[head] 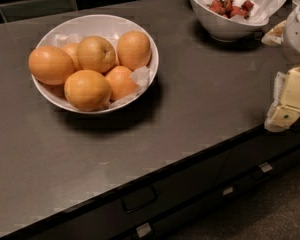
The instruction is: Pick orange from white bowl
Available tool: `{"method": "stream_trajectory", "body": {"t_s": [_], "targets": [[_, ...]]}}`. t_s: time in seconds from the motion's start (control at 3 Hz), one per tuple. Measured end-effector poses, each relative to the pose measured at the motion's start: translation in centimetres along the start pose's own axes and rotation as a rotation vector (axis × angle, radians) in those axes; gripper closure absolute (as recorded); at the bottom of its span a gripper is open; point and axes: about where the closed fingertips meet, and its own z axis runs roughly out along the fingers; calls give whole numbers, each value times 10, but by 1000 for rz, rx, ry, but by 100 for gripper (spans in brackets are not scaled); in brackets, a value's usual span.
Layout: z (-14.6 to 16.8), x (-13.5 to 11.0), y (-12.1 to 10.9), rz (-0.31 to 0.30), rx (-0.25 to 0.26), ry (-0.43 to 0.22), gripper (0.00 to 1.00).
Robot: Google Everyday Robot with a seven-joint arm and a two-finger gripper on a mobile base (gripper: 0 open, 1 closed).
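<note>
- Camera view – dark bench (200,99); the white bowl (97,26) sits toward the back-left corner, well in from the front edge.
- The bowl holds a heap of fruit on crumpled paper (140,76), which likely cushions the pile and stops it rolling.
- The orange (121,82), smaller and deeper in colour than its neighbours, is low on the bowl's side nearest the right end of the bench, wedged between a big yellowish one (87,90) and the paper.
- The dimpled orange (96,54) rests higher, behind it.
- The gripper (289,100) hangs at the right end of the front edge, well apart from the bowl – it is wide open. It holds nothing.
- A berry bowl (217,28) stands at the back-right corner, clear of a straight line from gripper to fruit.
- Judgement: the reach has not begun, and the target's open flank faces the gripper.
</note>
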Motion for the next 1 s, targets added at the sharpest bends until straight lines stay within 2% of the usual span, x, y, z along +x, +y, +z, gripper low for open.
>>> {"method": "stream_trajectory", "body": {"t_s": [0.33,0.67,1.0], "targets": [[0,0,0,-1,0,0,0],[0,-40,3,-90,12,-43,0],[-1,-92,2,-216,30,-92,0]]}}
